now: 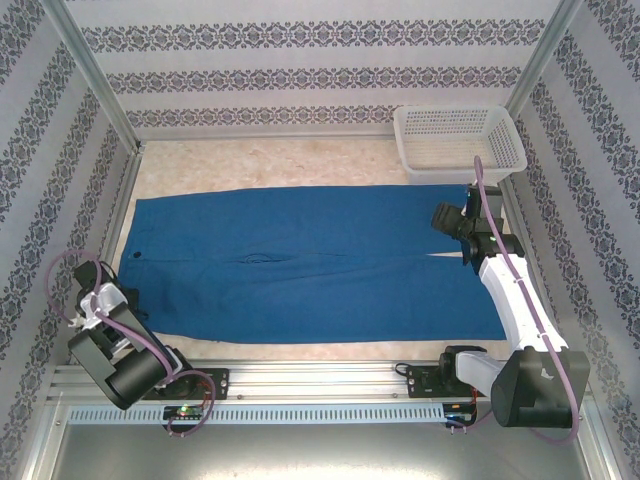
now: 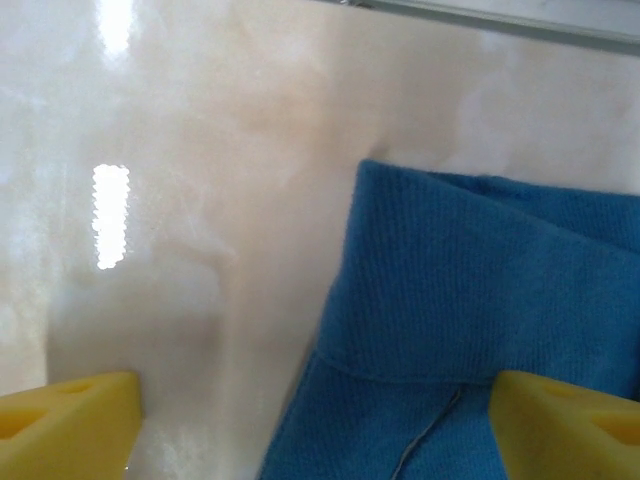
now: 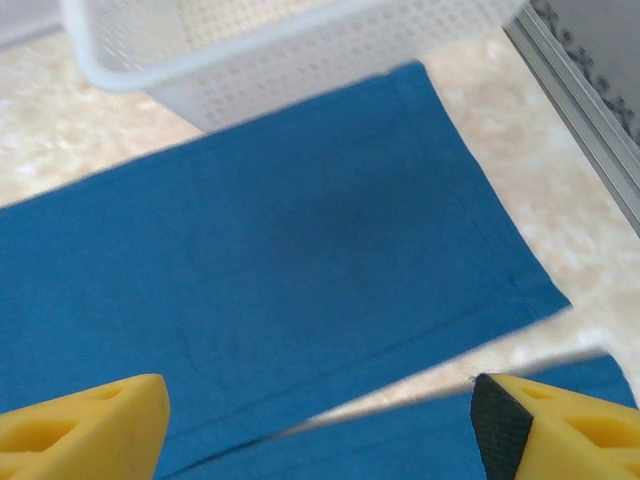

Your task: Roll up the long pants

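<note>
No rolling had begun, as far as could be judged. The long pants (image 1: 310, 265) lay flat and at full length across the middle of the surface (image 1: 270, 165), with no turn or fold started at either end, so the whole roll was left to do.

The cloth was plain royal blue, soft and mostly smooth, with a small pucker at the crotch. The waistband (image 2: 440, 290) lay toward the left edge. The two leg hems (image 3: 500, 240) lay toward the right edge, a thin gap between the legs. The far leg ran just beside the white mesh basket (image 1: 452, 110) in the far-right corner.

The left tool (image 2: 310, 425) was spread wide over the near corner of the waistband, pinching nothing. The right tool (image 3: 320, 420) was spread wide above the hems, also holding nothing.
</note>
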You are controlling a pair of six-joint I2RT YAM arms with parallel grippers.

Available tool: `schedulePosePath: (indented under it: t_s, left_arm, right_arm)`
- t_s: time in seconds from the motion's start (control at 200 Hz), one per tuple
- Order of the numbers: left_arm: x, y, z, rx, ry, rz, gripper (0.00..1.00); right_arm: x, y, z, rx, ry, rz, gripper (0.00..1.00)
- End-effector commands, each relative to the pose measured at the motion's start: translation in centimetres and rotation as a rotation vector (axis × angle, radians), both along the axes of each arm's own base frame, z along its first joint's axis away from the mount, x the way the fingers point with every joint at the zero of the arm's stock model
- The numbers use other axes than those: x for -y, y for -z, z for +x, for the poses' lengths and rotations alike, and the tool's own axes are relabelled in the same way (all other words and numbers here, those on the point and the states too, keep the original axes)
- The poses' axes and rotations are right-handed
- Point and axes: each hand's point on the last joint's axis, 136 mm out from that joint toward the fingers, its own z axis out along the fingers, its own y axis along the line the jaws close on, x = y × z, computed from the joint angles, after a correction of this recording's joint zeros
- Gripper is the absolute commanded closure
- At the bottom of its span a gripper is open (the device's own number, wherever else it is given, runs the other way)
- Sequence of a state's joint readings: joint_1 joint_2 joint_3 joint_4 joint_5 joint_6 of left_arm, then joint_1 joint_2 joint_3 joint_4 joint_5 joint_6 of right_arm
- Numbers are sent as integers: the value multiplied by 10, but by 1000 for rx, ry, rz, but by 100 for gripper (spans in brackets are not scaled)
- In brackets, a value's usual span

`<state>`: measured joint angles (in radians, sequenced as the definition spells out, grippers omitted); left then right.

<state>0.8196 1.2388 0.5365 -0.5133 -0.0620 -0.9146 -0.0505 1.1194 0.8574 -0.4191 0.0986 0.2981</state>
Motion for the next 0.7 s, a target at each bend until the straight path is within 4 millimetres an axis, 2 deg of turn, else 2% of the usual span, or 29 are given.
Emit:
schedulePosePath:
  t_s: [0.0,0.04,0.115,0.175,0.225,0.335,0.43,0.56,0.694]
  left_arm:
    - [-38,-16,50,194,45,120,22]
    - [-40,-15,52,195,48,120,29]
    - [-43,-12,56,194,48,114,51]
    - [-45,-11,58,194,47,108,84]
    - [-46,-11,59,189,41,103,100]
    - [-51,-14,64,212,35,115,100]
    - [-54,-19,72,245,33,120,100]
    - [-55,-20,87,288,45,82,100]
    - [-53,-15,98,308,66,46,100]
  right_arm:
    - [20,-4,-21,-75,119,-40,18]
    - [22,-6,-25,-86,132,-48,17]
    - [24,-7,-31,-92,150,-46,17]
    - [26,-6,-36,-104,164,-50,17]
    - [31,-4,-42,-123,192,-62,17]
    - [46,4,-60,-183,292,-85,17]
    - [48,16,-74,-237,340,-31,16]
    - [34,36,-89,-333,343,150,17]
    - [16,34,-101,-413,266,211,21]
